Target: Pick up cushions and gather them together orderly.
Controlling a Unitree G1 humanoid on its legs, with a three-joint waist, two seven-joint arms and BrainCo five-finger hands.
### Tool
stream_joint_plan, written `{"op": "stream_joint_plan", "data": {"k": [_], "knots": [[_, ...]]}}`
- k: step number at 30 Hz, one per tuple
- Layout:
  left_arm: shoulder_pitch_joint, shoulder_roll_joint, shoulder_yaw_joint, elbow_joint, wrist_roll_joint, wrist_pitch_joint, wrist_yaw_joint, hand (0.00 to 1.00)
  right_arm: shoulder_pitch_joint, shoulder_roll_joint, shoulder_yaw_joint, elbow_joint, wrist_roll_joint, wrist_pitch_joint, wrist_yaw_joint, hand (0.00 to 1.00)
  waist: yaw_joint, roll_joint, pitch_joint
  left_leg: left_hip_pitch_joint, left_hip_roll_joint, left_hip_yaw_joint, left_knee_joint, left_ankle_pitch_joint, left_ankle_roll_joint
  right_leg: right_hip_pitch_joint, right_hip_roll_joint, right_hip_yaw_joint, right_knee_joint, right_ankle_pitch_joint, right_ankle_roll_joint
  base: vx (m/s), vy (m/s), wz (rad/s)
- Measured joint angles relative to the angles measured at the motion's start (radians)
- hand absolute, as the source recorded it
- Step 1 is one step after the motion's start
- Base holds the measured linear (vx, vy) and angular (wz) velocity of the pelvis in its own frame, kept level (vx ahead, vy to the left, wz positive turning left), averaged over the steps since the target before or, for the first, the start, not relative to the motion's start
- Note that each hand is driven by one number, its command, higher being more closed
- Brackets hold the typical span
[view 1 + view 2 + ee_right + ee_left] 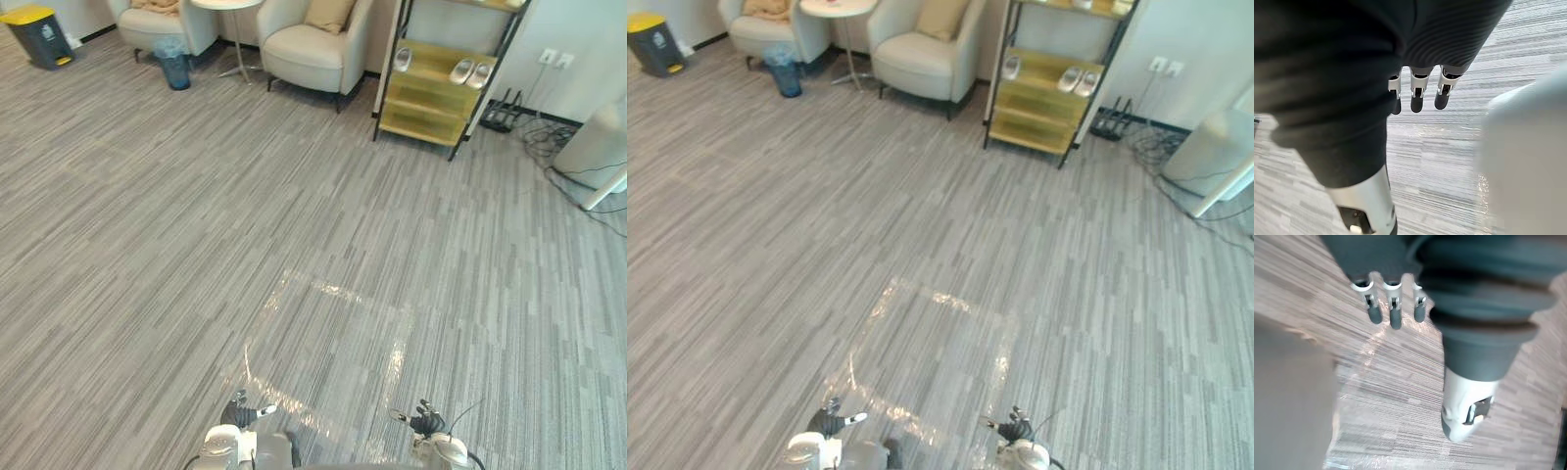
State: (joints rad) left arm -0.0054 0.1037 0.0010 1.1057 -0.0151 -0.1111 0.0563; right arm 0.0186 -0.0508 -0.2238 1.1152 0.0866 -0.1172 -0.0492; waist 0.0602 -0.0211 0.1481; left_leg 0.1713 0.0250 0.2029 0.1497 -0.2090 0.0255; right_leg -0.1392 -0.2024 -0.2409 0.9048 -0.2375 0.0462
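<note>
A tan cushion [328,14] leans on the back of the cream armchair [313,54] at the far side of the room. A second tan cushion [157,5] lies on the other cream armchair [162,27] to its left. My left hand [245,411] and right hand [423,423] hang low at the near edge, far from both chairs. In the left wrist view the left hand's fingers [1393,308] are straight over bare carpet and hold nothing. In the right wrist view the right hand's fingers [1418,93] are also straight and hold nothing.
A round side table [230,5] and a blue wastebasket [174,61] stand between the chairs. A yellow-lidded bin [39,34] is far left. A wooden shelf [431,88] with shoes stands right of the chairs, with floor cables [529,132] and a white unit [598,147] beyond.
</note>
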Motion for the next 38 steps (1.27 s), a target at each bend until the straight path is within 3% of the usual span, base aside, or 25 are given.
{"op": "stream_joint_plan", "data": {"k": [1,3,5,6,7,8,10,11,12,14,16,18,19,21,22,23,24,28,38], "knots": [[-0.001,0.001,0.000,0.008,0.000,0.000,0.000,0.00,-0.001,-0.005,-0.002,-0.006,-0.001,-0.006,0.001,0.00,-0.011,0.009,0.004,0.026,0.019,-0.005,-0.010,0.000,0.000,-0.030,0.022,-0.052,-0.096,-0.025,-0.013,0.36,-0.064,0.25],[-0.016,-0.003,0.000,0.007,0.000,0.000,0.000,0.00,-0.008,-0.006,-0.006,-0.011,0.000,-0.012,0.004,0.00,-0.022,0.010,0.004,0.053,0.043,-0.028,-0.010,0.000,0.000,-0.086,0.064,-0.071,-0.329,-0.005,-0.017,0.36,-0.103,0.40],[-0.018,-0.007,-0.001,0.005,0.005,-0.001,0.000,0.00,-0.006,-0.005,-0.007,-0.009,0.000,-0.012,0.007,0.00,-0.024,0.004,0.001,0.068,0.052,-0.052,-0.016,-0.001,-0.001,-0.097,0.095,-0.050,-0.606,0.112,-0.005,0.39,-0.191,0.56],[-0.008,-0.006,0.000,0.006,0.009,-0.002,-0.001,0.00,0.000,-0.001,-0.009,-0.006,0.000,-0.011,0.008,0.00,-0.024,-0.015,0.001,0.099,0.037,-0.075,-0.030,-0.026,-0.044,-0.086,0.094,-0.014,-0.776,0.248,0.006,0.53,-0.300,0.64],[0.000,-0.008,0.004,0.007,0.013,-0.002,-0.001,0.00,0.002,0.000,-0.017,-0.007,0.002,-0.012,0.008,0.00,-0.027,-0.025,0.000,0.133,0.033,-0.090,-0.033,-0.060,-0.089,-0.084,0.090,0.003,-0.767,0.378,-0.035,0.54,-0.291,0.45],[0.001,-0.032,0.021,0.016,0.013,0.000,-0.001,0.00,-0.014,-0.012,-0.030,-0.004,0.000,-0.010,0.007,0.00,-0.022,0.034,0.000,0.161,0.081,-0.101,-0.029,-0.076,-0.101,-0.086,0.120,-0.016,-0.692,0.338,-0.058,0.52,-0.268,0.22],[0.019,-0.058,0.024,0.015,0.013,-0.002,-0.001,0.00,-0.018,-0.028,-0.034,-0.002,-0.004,-0.010,0.010,0.00,-0.021,0.064,-0.014,0.114,0.120,-0.125,0.098,-0.074,-0.100,-0.072,0.145,-0.033,-0.666,0.253,-0.069,0.39,-0.227,0.19],[0.014,-0.072,0.045,0.010,0.013,-0.003,-0.003,0.00,-0.013,-0.028,-0.039,-0.001,-0.003,-0.009,0.009,0.00,-0.023,0.078,-0.017,0.046,0.144,-0.153,0.267,-0.066,-0.113,-0.039,0.163,-0.058,-0.689,0.234,-0.074,0.37,-0.254,0.25],[0.019,-0.082,0.071,-0.002,0.013,-0.003,-0.005,0.00,-0.005,-0.030,-0.035,-0.004,0.000,-0.009,0.009,0.00,-0.020,0.089,-0.022,-0.040,0.173,-0.174,0.459,-0.021,-0.155,-0.002,0.188,-0.065,-0.719,0.226,-0.082,0.37,-0.232,0.12],[0.026,-0.087,0.092,-0.016,0.010,-0.004,-0.007,0.00,0.002,-0.033,0.004,-0.012,0.001,-0.008,0.008,0.00,-0.006,0.090,-0.014,-0.167,0.226,-0.179,0.750,0.135,-0.161,0.089,0.233,-0.055,-0.776,0.205,-0.102,0.33,-0.115,-0.14],[0.023,-0.076,0.085,-0.016,0.010,-0.006,-0.017,0.00,0.002,-0.028,-0.005,0.000,0.016,-0.008,0.003,0.00,-0.006,0.088,-0.014,-0.249,0.240,-0.137,0.836,0.024,-0.139,0.168,0.244,-0.041,-0.825,0.194,-0.101,0.35,-0.089,-0.15],[0.020,-0.077,0.076,-0.019,0.010,-0.009,-0.017,0.00,0.002,-0.029,-0.010,0.001,0.036,-0.008,0.000,0.00,-0.002,0.087,-0.013,-0.295,0.222,-0.089,0.731,-0.047,-0.126,0.214,0.242,-0.022,-0.858,0.198,-0.095,0.37,-0.032,-0.26],[0.019,-0.070,0.071,-0.023,0.010,-0.010,-0.015,0.00,-0.004,-0.028,-0.010,0.001,0.040,-0.008,-0.001,0.00,0.001,0.086,-0.013,-0.303,0.189,-0.089,0.558,-0.072,-0.128,0.233,0.233,-0.006,-0.864,0.194,-0.088,0.35,0.092,-0.41],[0.017,-0.066,0.049,-0.025,0.010,-0.010,-0.015,0.00,-0.005,-0.028,-0.019,0.002,0.040,-0.009,0.000,0.00,0.001,0.085,-0.014,-0.287,0.122,-0.167,0.258,-0.048,-0.123,0.245,0.219,0.030,-0.863,0.184,-0.072,0.25,0.130,-0.61],[0.015,-0.067,0.052,-0.026,0.008,-0.011,-0.012,0.00,-0.006,-0.027,-0.032,0.003,0.039,-0.009,-0.001,0.00,0.012,0.080,-0.013,-0.262,0.084,-0.227,0.176,0.056,-0.129,0.247,0.212,0.072,-0.861,0.175,-0.057,0.20,0.142,-0.73],[0.017,-0.059,0.050,-0.019,0.010,-0.010,-0.012,0.00,-0.006,-0.013,-0.033,0.003,0.038,-0.009,-0.002,0.00,0.016,0.072,-0.024,-0.233,0.063,-0.231,0.147,0.056,-0.127,0.257,0.199,0.098,-0.864,0.168,-0.041,0.34,0.174,-0.53],[0.006,-0.056,0.047,-0.008,0.010,-0.009,-0.013,0.00,-0.003,-0.005,-0.041,0.004,0.034,-0.009,0.000,0.00,0.001,0.056,-0.023,-0.226,0.049,-0.228,0.147,0.052,-0.120,0.265,0.186,0.098,-0.866,0.160,-0.030,0.27,0.116,-0.16],[-0.008,-0.038,0.040,0.016,0.010,-0.007,-0.016,0.00,0.021,0.004,-0.053,0.018,0.031,-0.005,0.000,0.00,0.002,0.023,-0.026,-0.181,0.016,-0.197,0.141,0.038,-0.098,0.289,0.148,0.123,-0.870,0.156,-0.025,0.20,0.120,-0.20],[-0.002,-0.032,0.017,0.037,0.013,-0.007,-0.019,0.00,0.045,0.008,-0.091,0.019,0.033,0.006,0.008,0.00,0.001,0.034,-0.043,-0.117,-0.010,-0.196,0.034,0.043,-0.074,0.295,0.130,0.139,-0.881,0.143,-0.004,0.04,0.023,-0.07]]}}
